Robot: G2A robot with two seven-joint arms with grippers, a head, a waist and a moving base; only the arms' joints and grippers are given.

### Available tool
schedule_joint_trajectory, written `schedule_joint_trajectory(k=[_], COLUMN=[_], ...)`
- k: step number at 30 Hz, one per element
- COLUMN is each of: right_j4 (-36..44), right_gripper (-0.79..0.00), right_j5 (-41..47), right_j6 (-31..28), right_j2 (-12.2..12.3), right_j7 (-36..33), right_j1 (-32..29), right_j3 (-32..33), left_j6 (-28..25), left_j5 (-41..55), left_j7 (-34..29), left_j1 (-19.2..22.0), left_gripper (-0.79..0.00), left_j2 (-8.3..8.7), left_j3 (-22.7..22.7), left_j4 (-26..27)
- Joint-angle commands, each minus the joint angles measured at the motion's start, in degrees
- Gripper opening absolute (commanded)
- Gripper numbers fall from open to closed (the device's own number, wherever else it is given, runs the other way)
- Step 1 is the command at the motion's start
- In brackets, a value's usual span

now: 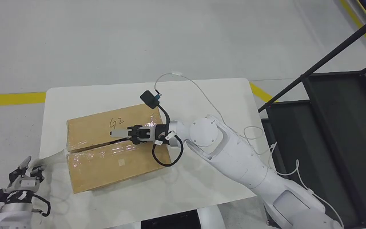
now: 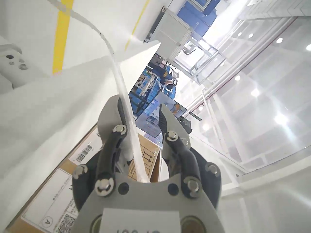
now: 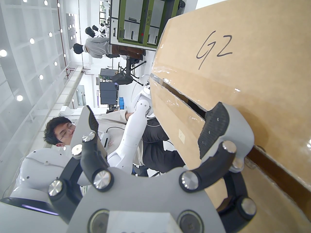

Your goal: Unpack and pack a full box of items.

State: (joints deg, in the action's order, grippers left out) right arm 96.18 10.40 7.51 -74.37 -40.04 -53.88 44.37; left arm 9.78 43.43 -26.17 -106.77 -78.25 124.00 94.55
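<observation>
So on my feed the box (image 1: 103,169) sits flat on the white table (image 1: 217,97), flaps down, more on the left pincer's half than in the middle. Someone scrawled "G2" (image 1: 117,121) in black marker on the far flap, and it's plain to read from the right wrist too (image 3: 215,49). That's really the only writing I can make out.

The right pincer (image 1: 120,133) is out over the middle of the lid, right along the centre seam (image 3: 179,95). Its fingers are spread wide: one ribbed pad (image 3: 213,127) lies against the cardboard just beside the seam, the other is up in the air off the box. Shiny clear tape runs along the seam, with a dark gap showing between the flaps.

The left pincer (image 1: 30,167) hangs off the near corner of the table, well apart from the box, fingers parted and gripping nothing. A strip of clear tape runs past one finger. From down there I can see the box's side with a big white sticker (image 2: 53,195), a barcode label (image 2: 83,151) and a little arrows mark (image 2: 147,157), all too small for me to read.
</observation>
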Motion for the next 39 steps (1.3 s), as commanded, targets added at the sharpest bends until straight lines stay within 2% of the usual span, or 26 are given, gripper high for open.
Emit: schedule_joint_trajectory(k=[1,13,16,19,22,30,39], right_j4=[0.0,0.0,0.0,0.0,0.0,0.0,0.06], right_gripper=[0.0,0.0,0.0,0.0,0.0,0.0,0.0], right_j5=[0.0,0.0,0.0,0.0,0.0,0.0,-0.07], right_j6=[0.0,0.0,0.0,0.0,0.0,0.0,0.45], right_j2=[0.0,0.0,0.0,0.0,0.0,0.0,0.06], right_j7=[0.0,0.0,0.0,0.0,0.0,0.0,1.19], right_j1=[0.0,0.0,0.0,0.0,0.0,0.0,-1.57], right_j3=[0.0,0.0,0.0,0.0,0.0,0.0,0.49], left_j6=[0.94,2.65,2.86,3.07,2.85,1.3,-2.88], left_j5=[0.77,0.94,0.6,0.91,1.65,5.34,7.46], left_j7=[0.16,0.87,1.55,1.64,1.61,2.03,2.83], left_j1=[0.45,1.93,2.27,2.4,2.08,-0.69,-6.68], left_gripper=[-0.526,-0.606,-0.668,-0.785,-0.785,-0.785,-0.785], left_j2=[0.1,0.81,0.97,1.12,1.2,0.96,0.03], left_j3=[0.21,1.89,2.2,2.85,3.7,6.68,9.93], left_j4=[-0.82,-2.68,-2.88,-2.66,-1.49,5.48,17.22])
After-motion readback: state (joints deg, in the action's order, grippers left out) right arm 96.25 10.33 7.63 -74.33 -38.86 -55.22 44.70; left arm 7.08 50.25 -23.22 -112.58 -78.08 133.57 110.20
